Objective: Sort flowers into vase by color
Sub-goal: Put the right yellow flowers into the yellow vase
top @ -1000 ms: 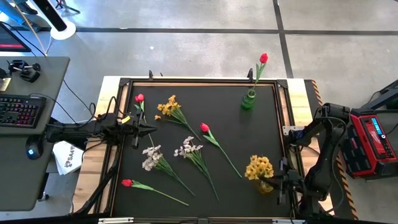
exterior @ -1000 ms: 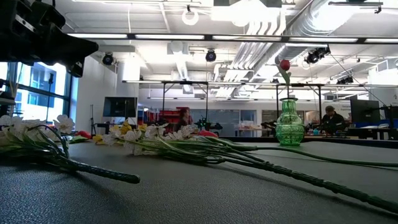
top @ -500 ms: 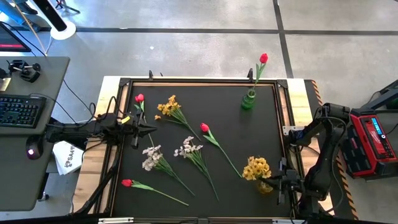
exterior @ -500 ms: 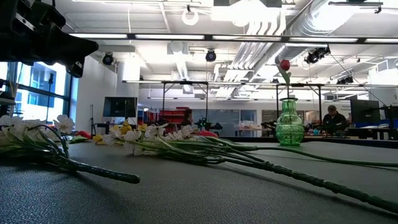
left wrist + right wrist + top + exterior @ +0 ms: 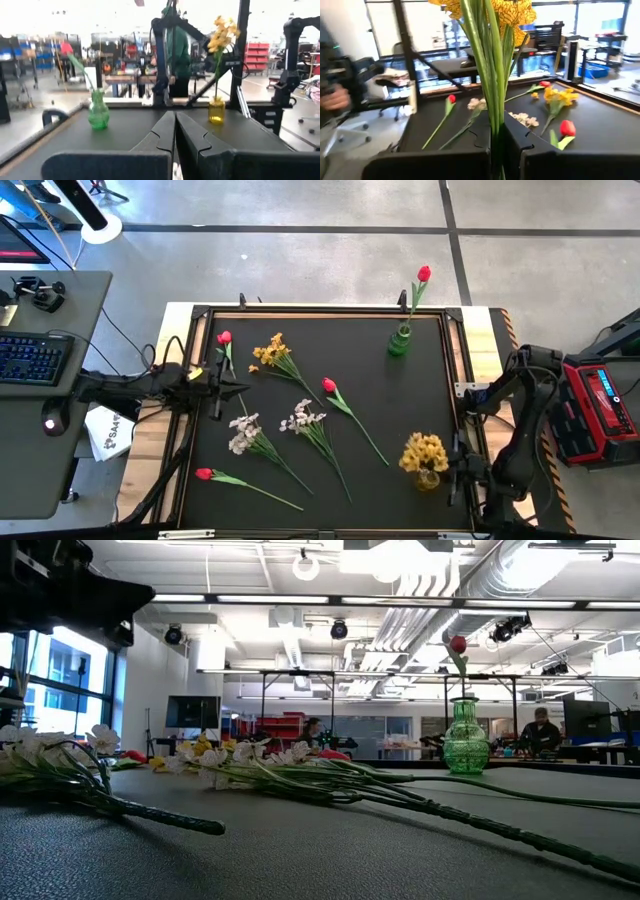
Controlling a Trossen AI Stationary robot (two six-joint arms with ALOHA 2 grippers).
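A yellow flower bunch stands with its stems in a small yellow vase near the table's right near corner. My right gripper is beside it, shut on the stems. A green vase at the far edge holds one red tulip. On the mat lie red buds, a yellow cluster and white sprays. My left gripper is shut and hovers at the mat's left edge, touching nothing. My right gripper pinches the yellow bunch's green stems between its two fingers, coming level from the table's right side and lying across them. The bunch stands about upright, its lower end in the yellow vase and its blossoms above the fingers.
The black mat sits inside a raised frame. Loose flowers cover its left and middle. A desk with a keyboard stands beyond the left edge and a red box beyond the right. People show in the room behind.
My right gripper has drawn a little toward the table's right edge, still shut on the stems. The yellow bunch, which leaned toward the left, now stands nearly upright over its vase. My left arm has shifted slightly toward the left edge.
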